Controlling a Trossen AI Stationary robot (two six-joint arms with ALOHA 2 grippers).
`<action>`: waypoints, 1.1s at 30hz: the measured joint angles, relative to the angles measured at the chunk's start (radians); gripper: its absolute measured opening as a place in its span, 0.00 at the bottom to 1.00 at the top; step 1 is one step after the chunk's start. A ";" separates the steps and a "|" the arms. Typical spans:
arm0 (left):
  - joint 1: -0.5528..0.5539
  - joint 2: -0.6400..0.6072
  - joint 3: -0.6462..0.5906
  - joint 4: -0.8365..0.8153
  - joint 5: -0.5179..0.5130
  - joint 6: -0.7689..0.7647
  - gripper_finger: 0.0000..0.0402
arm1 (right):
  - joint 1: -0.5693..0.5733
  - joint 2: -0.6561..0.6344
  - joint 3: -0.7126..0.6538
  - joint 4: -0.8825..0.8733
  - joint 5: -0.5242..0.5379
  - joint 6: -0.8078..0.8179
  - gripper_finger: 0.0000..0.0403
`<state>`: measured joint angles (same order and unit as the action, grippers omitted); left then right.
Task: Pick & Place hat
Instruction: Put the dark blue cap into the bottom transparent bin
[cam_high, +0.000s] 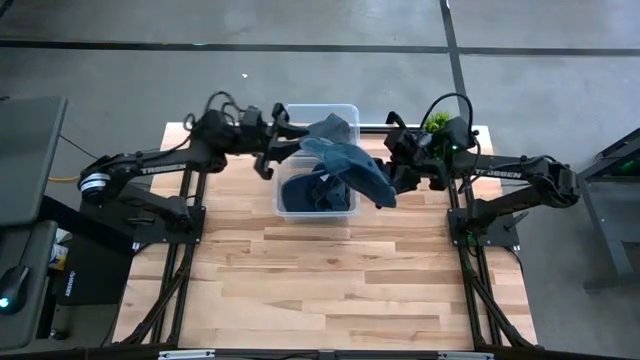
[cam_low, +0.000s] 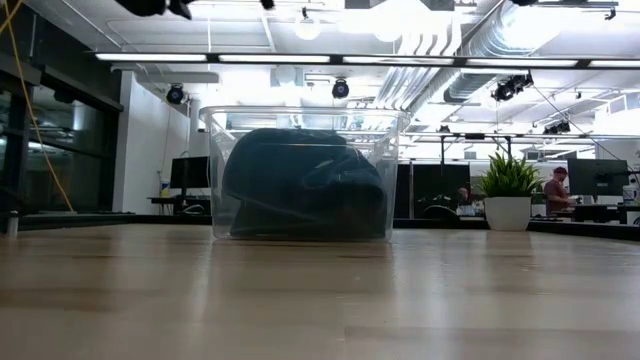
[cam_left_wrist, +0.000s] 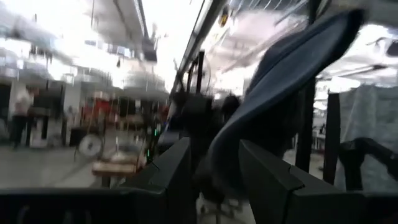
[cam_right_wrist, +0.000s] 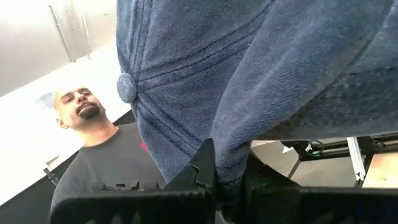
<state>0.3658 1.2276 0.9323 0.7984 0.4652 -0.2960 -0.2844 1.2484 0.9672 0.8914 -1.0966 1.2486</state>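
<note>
While over wooden table (cam_high: 330, 270), office behind

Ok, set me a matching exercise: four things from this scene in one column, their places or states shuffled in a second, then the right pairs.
1. blue cap
2. clear plastic bin
3. potted plant
4. left hand

A. on the table's far edge, beside the bin in the low view
B. held up in the right hand, above the bin
C. raised at the bin's left side
D. on the table, dark hats inside

Pairs: 1-B, 2-D, 3-A, 4-C
</note>
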 joint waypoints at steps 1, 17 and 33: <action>-0.002 0.017 0.015 -0.026 0.005 0.000 0.34 | 0.000 0.000 0.000 0.010 -0.005 0.006 0.02; -0.002 0.114 0.122 -0.039 0.074 0.001 0.34 | 0.006 -0.004 0.000 0.056 -0.044 0.034 0.02; -0.066 0.146 0.123 -0.005 0.072 -0.001 0.34 | -0.003 -0.006 0.000 0.062 -0.103 0.016 0.02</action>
<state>0.2996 1.3734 1.0550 0.7929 0.5370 -0.2968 -0.2871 1.2425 0.9676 0.9534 -1.1992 1.2643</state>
